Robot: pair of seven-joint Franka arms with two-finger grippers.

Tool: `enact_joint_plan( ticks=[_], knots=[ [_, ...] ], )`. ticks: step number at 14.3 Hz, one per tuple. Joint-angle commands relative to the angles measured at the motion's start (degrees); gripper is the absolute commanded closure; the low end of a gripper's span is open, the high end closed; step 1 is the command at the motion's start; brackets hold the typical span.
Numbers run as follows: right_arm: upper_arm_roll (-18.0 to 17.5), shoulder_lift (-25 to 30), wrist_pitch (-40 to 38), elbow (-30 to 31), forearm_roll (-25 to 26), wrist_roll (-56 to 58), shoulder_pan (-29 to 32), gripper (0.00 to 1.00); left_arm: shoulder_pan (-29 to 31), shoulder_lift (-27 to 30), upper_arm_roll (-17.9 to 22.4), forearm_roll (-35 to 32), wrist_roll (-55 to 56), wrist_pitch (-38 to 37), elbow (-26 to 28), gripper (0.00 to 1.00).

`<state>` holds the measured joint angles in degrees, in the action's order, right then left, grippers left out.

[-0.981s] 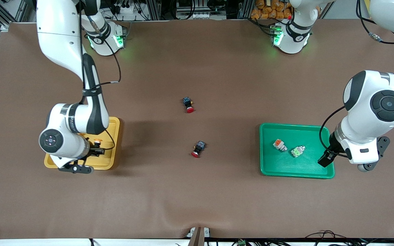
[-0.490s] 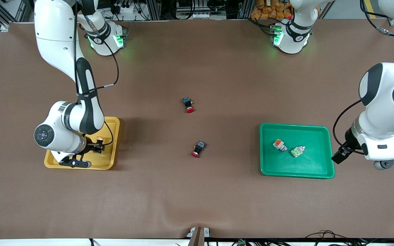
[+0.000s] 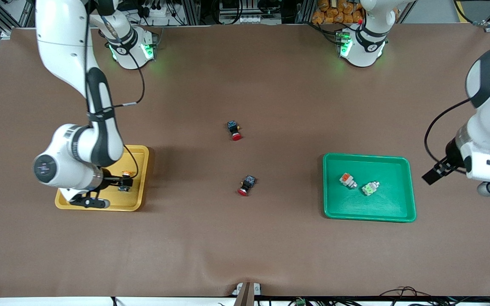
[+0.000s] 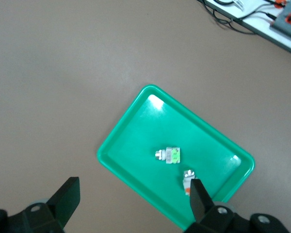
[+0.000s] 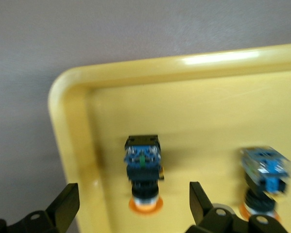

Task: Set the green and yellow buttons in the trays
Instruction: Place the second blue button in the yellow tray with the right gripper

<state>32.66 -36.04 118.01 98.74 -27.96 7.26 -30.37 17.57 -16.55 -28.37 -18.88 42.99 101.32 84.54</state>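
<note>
The yellow tray (image 5: 77,126) holds two yellow buttons (image 5: 143,165), the green tray (image 3: 332,204) two grey ones (image 3: 348,180). Two red buttons (image 3: 245,185) lie between the trays. The right gripper (image 5: 131,206) above the yellow tray and the left gripper (image 4: 133,201) above bare table both gape, empty.

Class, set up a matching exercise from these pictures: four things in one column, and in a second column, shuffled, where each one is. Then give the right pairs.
Things
1. Yellow-orange round-capped buttons with black-blue bodies
2. Pale grey button with a green block
3. Red-capped black-bodied switches
4. Left pincer

Places
A. In the shallow green plastic tray
B. On the bare brown table, between the two trays
C. In the shallow yellow plastic tray, under the open right pincer
D. In the air, open, toward the left arm's end of the table

Pairs: 1-C, 2-A, 3-B, 4-D
</note>
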Motion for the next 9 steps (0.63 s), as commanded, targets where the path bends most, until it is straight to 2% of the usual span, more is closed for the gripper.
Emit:
enact_joint_plan(
  ticks=[1,3,6,7,9],
  knots=[
    [0.9,2.11,-10.92,-9.32,0.01,1.18,3.56,0.0,0.71,0.82,-0.46,1.21,-10.96,-2.45,-2.27,0.0],
    [0.91,1.76,-18.13,-17.76,0.1,1.18,6.89,0.0,0.98,0.82,-0.46,1.22,-15.99,-2.45,-3.93,0.0],
    [0.82,1.76,-25.09,-25.77,0.27,1.09,10.67,0.0,0.54,1.08,-0.72,1.13,-19.34,-2.45,-4.82,0.0],
    [0.82,1.85,-27.02,-28.05,1.23,0.92,11.38,0.0,0.45,2.04,-0.72,1.13,-20.22,-2.53,-4.82,0.0],
    [0.74,2.02,-29.58,-32.62,7.18,0.57,11.39,0.0,0.28,3.89,-1.5,1.13,-22.5,-3.32,-4.82,0.0]
  ],
)
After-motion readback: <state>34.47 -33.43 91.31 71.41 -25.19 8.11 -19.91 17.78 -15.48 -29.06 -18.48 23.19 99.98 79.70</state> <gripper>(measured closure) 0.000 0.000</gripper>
